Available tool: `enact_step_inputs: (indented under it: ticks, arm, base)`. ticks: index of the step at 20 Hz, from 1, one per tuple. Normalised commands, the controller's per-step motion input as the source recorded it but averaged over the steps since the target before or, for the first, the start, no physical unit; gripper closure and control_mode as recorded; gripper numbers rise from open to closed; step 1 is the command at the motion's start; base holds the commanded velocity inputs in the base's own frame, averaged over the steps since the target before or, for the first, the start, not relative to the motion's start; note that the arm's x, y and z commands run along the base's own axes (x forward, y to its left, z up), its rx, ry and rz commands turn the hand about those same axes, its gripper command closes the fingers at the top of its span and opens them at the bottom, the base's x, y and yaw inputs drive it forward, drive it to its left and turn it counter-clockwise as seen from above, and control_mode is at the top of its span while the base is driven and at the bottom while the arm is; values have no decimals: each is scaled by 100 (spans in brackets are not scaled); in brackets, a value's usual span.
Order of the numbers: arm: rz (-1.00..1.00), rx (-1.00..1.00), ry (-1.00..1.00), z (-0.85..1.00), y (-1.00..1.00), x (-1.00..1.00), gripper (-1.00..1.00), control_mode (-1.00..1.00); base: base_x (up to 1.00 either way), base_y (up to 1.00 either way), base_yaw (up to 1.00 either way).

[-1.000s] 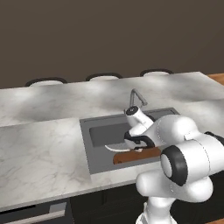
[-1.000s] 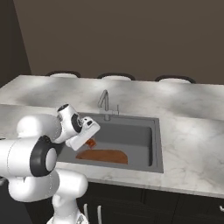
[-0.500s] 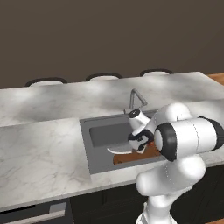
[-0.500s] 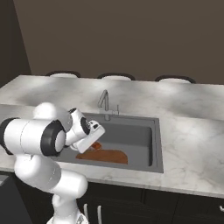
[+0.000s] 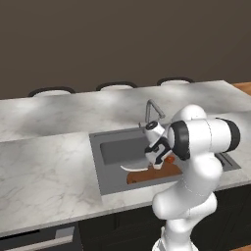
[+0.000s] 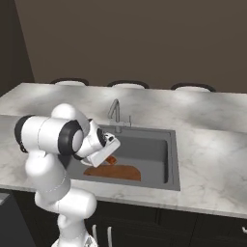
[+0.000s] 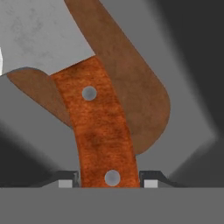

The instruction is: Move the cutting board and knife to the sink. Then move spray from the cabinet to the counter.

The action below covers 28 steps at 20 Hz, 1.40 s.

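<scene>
Marble counter (image 5: 54,157) is running across the scene under a plain dark wall, white-grey with veins, dark drawer fronts showing below its near edge. Three rounded dark chair backs (image 5: 115,86) are peeking over the far edge of the counter. Sink (image 5: 110,149) is sitting recessed in the middle of the counter, dark grey, with a thin angular silver faucet (image 5: 153,109) standing at its far rim.

Cutting board (image 6: 113,172) is lying flat on the sink floor, toward the near wall, reddish-brown with rounded ends. Arm is bending over the near side of the basin, its big white elbow blocking part of the board and the right half of the sink in the left base view.

Gripper (image 7: 108,180) is hanging just above the board inside the sink, fingers pinching the orange-red handle of the knife (image 7: 98,127) near its butt end; hand view is showing the two finger tips pressing on either side of the handle by the lower rivet. Pale silver blade is pointing away from the hand toward the left of the basin, tip showing as a light sliver in the left base view (image 5: 133,168). Knife is overlapping the board's rounded end in the hand view; whether blade is touching the board, cannot tell.
</scene>
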Motion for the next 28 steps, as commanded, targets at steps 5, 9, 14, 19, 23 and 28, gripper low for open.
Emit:
enact_step_inputs:
  ticks: [5, 9, 14, 19, 23, 28]
  arm:
    - [3, 7, 0, -22, -5, 20, 100, -100]
    - [3, 5, 0, -22, -4, 26, 100, -100]
    - [1, 6, 0, -20, -2, 26, 100, -100]
    - [2, 4, 1, -22, 0, 21, 100, -100]
    - [1, 0, 4, -29, 0, 30, 100, -100]
    - [1, 0, 6, -29, 0, 33, 100, -100]
  base:
    - [0, 0, 0]
    - [0, 0, 0]
    - [0, 0, 0]
    - [0, 0, 0]
    - [0, 0, 0]
    - [0, 0, 0]
